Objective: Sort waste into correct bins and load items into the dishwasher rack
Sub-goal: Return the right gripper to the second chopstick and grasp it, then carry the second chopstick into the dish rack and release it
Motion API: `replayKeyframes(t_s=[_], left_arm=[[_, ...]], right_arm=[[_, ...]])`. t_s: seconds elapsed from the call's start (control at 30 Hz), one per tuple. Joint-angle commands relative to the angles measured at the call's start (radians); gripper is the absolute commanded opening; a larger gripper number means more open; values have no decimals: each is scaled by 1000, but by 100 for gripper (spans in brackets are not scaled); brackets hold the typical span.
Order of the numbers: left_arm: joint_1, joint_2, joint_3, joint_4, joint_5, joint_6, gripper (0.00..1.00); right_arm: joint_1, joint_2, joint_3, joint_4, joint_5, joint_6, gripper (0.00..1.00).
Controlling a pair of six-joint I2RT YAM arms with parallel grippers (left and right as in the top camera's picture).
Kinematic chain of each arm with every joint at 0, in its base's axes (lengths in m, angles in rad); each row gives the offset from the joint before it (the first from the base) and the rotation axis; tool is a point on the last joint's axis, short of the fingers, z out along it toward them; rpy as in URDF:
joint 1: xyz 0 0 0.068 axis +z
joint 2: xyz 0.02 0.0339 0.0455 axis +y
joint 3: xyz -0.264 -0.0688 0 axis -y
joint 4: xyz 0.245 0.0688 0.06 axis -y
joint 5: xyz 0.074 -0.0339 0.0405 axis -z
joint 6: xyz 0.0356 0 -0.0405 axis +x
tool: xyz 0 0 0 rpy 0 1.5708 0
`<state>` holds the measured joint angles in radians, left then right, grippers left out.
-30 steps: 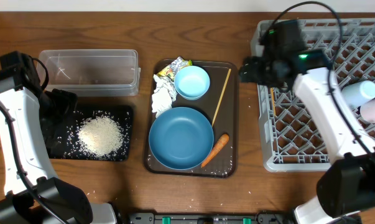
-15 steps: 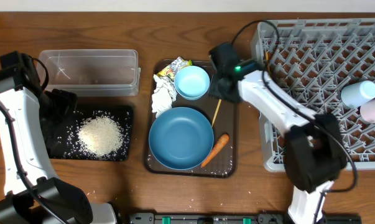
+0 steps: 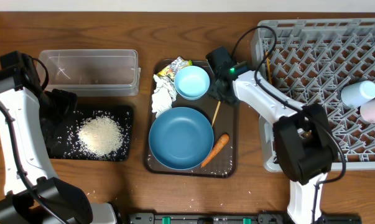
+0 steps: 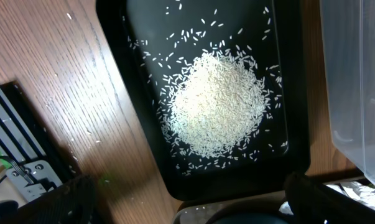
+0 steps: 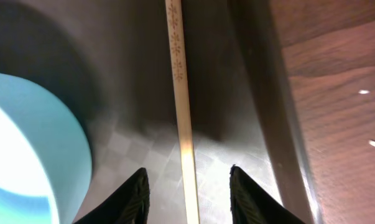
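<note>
Reaching down from the dishwasher rack [image 3: 324, 124], where it hung a second ago, my right arm has crossed to the brown serving tray [image 3: 232, 155]. It now sits lower than half a second ago, just beside the light blue bowl [image 3: 191, 82]. My left arm has not moved in that time.

My right gripper [image 5: 190, 196] is open, one fingertip on each side of the chopstick [image 5: 180, 112] lying on the tray. It has hold of nothing. My left gripper [image 4: 196, 202] is spread wide and empty above the black tray [image 3: 63, 149].

By count:
- One chopstick lies on the brown tray, and a second chopstick [image 3: 267, 67] stands in the rack's left part.
- Two cups lie at the rack's right edge, the light blue cup [image 3: 359, 93] and the pink cup [image 3: 374, 110].
- One dark blue plate [image 3: 181, 137] and one bowl sit on the brown tray.
- One carrot [image 3: 216, 149] lies beside the plate.
- One tissue [image 3: 163, 94] and one snack wrapper [image 3: 175, 66] lie left of the bowl.
- One heap of rice [image 4: 215, 106] lies in the black tray, with stray grains around it.
- One clear tub [image 3: 91, 71] stands just behind that tray.

The wrapper's print is too small to read. The chopstick bears a row of small star-like marks.
</note>
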<state>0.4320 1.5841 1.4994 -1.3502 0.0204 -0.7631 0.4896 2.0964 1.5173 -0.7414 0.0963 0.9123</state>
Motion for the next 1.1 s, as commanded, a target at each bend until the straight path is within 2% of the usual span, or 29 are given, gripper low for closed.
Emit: replayKeyframes(t_s=[0.0, 0.27, 0.33, 0.43, 0.57, 0.77, 0.93, 1.07], left_arm=[[3, 10, 9, -3, -5, -9, 99], [3, 10, 9, -3, -5, -9, 99], [3, 10, 9, -3, -5, -9, 99], [3, 10, 9, -3, -5, -9, 99], [3, 10, 9, -3, -5, -9, 99], [3, 10, 9, -3, -5, -9, 100], [3, 10, 9, -3, -5, -9, 99], [3, 10, 9, -3, -5, -9, 99]], right_arm=[[12, 51, 1, 2, -4, 24, 39], [13, 66, 0, 1, 8, 26, 36], [13, 66, 0, 0, 8, 26, 24], [13, 66, 0, 2, 8, 26, 1], [3, 58, 3, 6, 8, 13, 1], [-63, -59, 31, -3, -49, -136, 1], [-143, -246, 34, 7, -97, -347, 1], [-203, -396, 34, 0, -107, -570, 1]])
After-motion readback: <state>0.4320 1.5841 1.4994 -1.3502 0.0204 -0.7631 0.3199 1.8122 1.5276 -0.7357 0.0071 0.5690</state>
